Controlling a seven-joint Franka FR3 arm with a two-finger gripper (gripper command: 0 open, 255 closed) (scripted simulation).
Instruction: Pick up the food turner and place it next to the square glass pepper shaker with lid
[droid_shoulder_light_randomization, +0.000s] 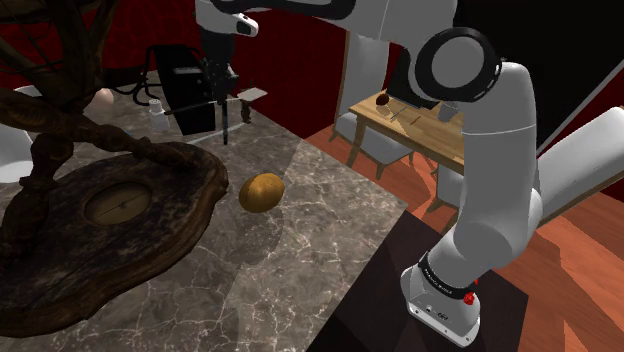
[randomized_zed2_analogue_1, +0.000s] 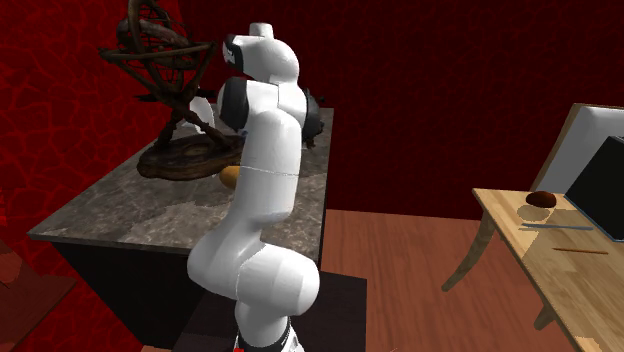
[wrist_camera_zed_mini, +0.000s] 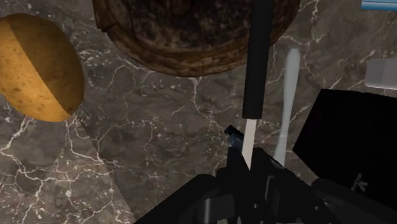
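The all-black two-finger gripper holds its fingers narrow, clasping the black-handled, pale-shafted food turner. The turner hangs over the grey marble counter, near a black box.

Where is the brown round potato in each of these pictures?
Shoulder view: the brown round potato lies mid-picture on the grey marble counter, just right of the dark carved wooden base.
Second exterior view: it peeks out at the white arm's left edge, beside the base.
Wrist view: it lies on the marble next to the base's rim.
Shared landmark: that wooden base.
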